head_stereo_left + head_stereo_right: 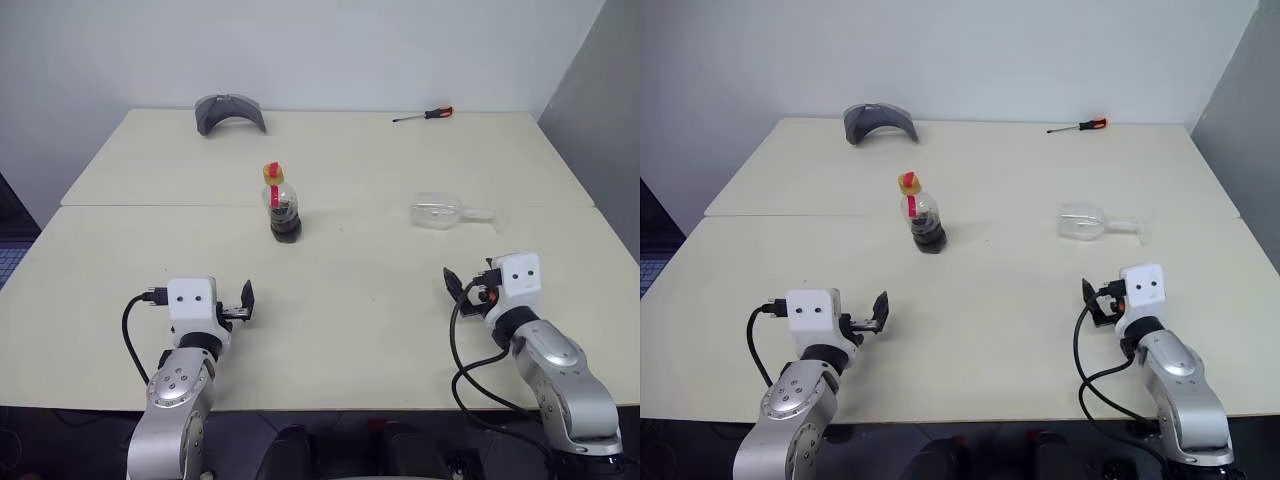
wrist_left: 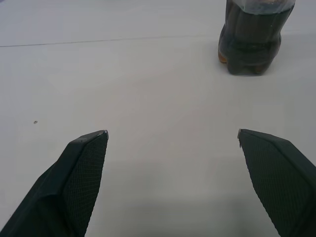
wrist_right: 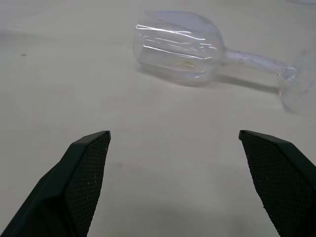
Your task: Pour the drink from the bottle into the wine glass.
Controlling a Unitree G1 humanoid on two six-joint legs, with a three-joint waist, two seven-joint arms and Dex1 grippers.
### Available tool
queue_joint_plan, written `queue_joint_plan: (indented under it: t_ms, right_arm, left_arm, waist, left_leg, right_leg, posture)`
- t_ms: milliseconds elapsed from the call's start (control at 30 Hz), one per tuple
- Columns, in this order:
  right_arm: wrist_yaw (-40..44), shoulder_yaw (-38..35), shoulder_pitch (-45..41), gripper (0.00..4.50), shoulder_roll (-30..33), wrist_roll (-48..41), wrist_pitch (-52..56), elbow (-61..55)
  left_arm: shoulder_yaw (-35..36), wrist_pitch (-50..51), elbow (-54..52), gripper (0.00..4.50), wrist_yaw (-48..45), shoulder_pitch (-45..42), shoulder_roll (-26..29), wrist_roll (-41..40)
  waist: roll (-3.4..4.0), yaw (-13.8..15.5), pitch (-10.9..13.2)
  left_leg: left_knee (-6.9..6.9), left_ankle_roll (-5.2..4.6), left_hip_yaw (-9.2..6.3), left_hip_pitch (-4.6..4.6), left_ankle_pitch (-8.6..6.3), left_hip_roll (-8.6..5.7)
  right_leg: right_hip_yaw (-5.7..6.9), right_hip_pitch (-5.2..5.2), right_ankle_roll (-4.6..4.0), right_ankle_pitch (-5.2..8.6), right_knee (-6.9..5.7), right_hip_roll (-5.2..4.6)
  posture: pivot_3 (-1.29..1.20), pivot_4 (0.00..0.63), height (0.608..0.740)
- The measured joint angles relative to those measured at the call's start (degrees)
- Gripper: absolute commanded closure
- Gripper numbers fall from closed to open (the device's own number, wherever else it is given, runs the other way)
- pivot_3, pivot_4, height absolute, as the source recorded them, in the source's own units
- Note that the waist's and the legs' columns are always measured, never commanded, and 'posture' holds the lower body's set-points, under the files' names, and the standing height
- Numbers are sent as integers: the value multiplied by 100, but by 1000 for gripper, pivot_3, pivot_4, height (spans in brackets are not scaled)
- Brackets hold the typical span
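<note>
Lying on its side, wine glass (image 3: 178,44) sits beyond right gripper's (image 3: 173,163) spread jaws.

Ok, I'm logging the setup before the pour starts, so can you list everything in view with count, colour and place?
bottle: one, clear plastic with yellow cap and red label strip, upright near the table's middle, ahead of the left gripper.
drink: dark brown, filling the lower part of the bottle.
wine glass: one, clear, lying on its side on the right half, ahead of the right gripper, foot pointing right.
screwdriver: one, red-orange handle, far right near the back edge.
grey curved object: one, grey, far left near the back edge.
table: cream top, a seam running across it.
left gripper: black fingers open, holding nothing.
right gripper: black fingers open, holding nothing.
</note>
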State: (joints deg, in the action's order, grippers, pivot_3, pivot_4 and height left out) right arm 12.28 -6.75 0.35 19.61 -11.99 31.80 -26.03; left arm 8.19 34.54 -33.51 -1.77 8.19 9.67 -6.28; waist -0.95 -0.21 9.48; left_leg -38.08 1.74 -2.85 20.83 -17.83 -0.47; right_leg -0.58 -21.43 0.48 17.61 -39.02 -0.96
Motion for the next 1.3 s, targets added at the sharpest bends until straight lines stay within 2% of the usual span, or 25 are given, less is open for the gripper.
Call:
queue_joint_plan:
  t_ms: [300, 433, 567, 733, 867, 1067, 1300]
  right_arm:
    - [32, -4, -41, 49, 6, -2, -13, 43]
    - [320, 2, -41, 49, 129, -73, -85, 43]
    - [932, -4, -55, 49, 307, -436, -119, 46]
    - [2378, -142, -300, 49, 735, -1760, -81, 12]
    - [3012, -201, -456, 49, 1039, -2351, 43, 2]
    - [3097, -1, -848, 49, 1072, -2465, 101, 105]
    - [2831, 158, -872, 49, 866, -2366, 111, 161]
  left_arm:
    - [0, 2, 0, 0, 9, -56, -9, 8]
    - [-5, -5, 2, 0, 19, -129, -28, 52]
    - [-93, -160, 83, 0, -38, -431, 140, 148]
    - [-230, -411, 674, 0, -295, -1057, 313, 159]
    - [-313, -597, 1140, 0, -404, -1382, 377, 198]
    - [-394, -889, 1900, 0, -394, -1968, 408, 334]
    - [-581, -1293, 2532, 0, -406, -2193, 240, 374]
  waist:
    - [0, 1, 0]
    - [0, 1, 0]
    - [0, 2, 0]
    - [-1, 0, 1]
    - [-1, 2, 1]
    - [-3, 11, 1]
    - [-4, 14, 1]
  left_leg:
    - [0, -1, 0, 0, -1, 0]
    - [0, 0, 1, 0, 0, 0]
    - [-1, -2, -2, -1, -1, 0]
    - [-3, -6, -4, -1, -2, -1]
    - [-1, -7, -4, 3, -2, -1]
    - [-5, -6, -4, 3, -2, -1]
    - [-5, 9, -3, 10, 6, -1]
  right_leg:
    - [1, 0, 0, 0, 0, 0]
    - [0, 0, 0, 0, 0, 0]
    - [2, 2, 0, 0, 0, 1]
    - [7, 4, -4, -3, 0, 2]
    - [6, 1, -5, -3, 2, 2]
    - [6, 2, -5, -4, 2, 1]
    - [5, -2, -5, -4, 5, -2]
  posture:
    - [0, 150, 740]
    - [0, 150, 740]
    - [0, 150, 740]
    - [0, 150, 740]
    - [0, 150, 740]
    - [0, 150, 740]
    - [0, 150, 740]
